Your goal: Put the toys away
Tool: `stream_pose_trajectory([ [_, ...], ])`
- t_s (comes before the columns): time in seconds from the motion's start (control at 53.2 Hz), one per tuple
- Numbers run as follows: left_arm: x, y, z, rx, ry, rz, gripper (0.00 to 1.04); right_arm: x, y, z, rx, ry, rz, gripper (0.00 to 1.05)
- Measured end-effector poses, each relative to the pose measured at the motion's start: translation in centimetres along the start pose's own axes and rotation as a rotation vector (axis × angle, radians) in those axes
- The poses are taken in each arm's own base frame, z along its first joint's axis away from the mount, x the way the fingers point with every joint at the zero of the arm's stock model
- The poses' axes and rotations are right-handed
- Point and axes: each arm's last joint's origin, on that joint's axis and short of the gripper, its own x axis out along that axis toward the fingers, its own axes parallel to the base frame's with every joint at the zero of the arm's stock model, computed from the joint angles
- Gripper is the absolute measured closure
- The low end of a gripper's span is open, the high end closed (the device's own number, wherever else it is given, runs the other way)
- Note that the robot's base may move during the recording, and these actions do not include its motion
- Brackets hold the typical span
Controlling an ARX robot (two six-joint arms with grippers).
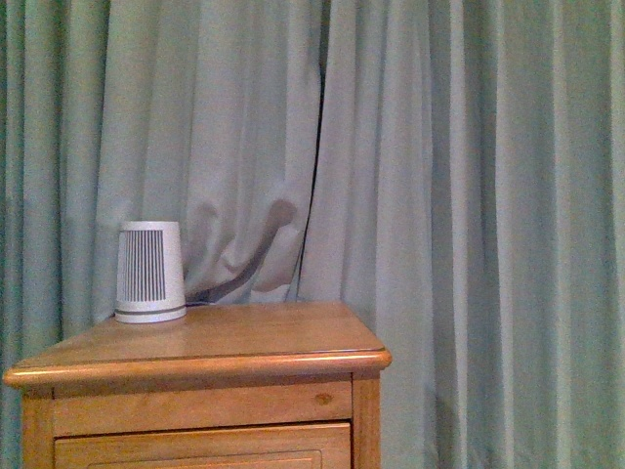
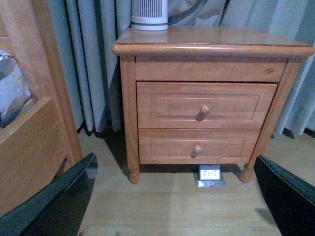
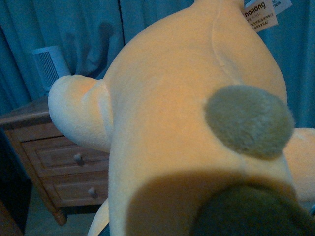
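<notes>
Currently the plush toy (image 3: 187, 98) fills the right wrist view, hanging close to the camera and above floor level, with its sewn tag (image 3: 260, 14) uppermost and the nightstand (image 3: 49, 142) beyond it. The right gripper's jaws are hidden behind the plush, so their opening cannot be read; the toy's raised position suggests it is gripped. The left gripper (image 2: 174, 162) is spread wide and empty, facing the nightstand front, where the upper drawer (image 2: 172, 105) and lower drawer (image 2: 167, 146) are both closed. The probable step is opening a drawer to receive the toy. Centre the left jaws on the upper knob (image 2: 204, 111), close fully around it, then pull straight out along the drawer's travel to avoid binding. Hold the plush well clear of the drawer front during the pull. Avoid the white ribbed appliance (image 1: 150, 272) standing at the back of the nightstand top, near the curtain (image 1: 469, 195).
</notes>
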Motion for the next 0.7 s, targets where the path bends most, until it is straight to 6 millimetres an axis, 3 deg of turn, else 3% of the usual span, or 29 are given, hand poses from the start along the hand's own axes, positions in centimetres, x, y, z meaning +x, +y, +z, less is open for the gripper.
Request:
stream_pose_trajectory([
  [0.696, 0.00, 0.00, 0.00, 0.000, 0.001, 0.000, 0.06, 0.00, -0.01, 0.00, 0.000, -0.001, -0.005, 0.85],
])
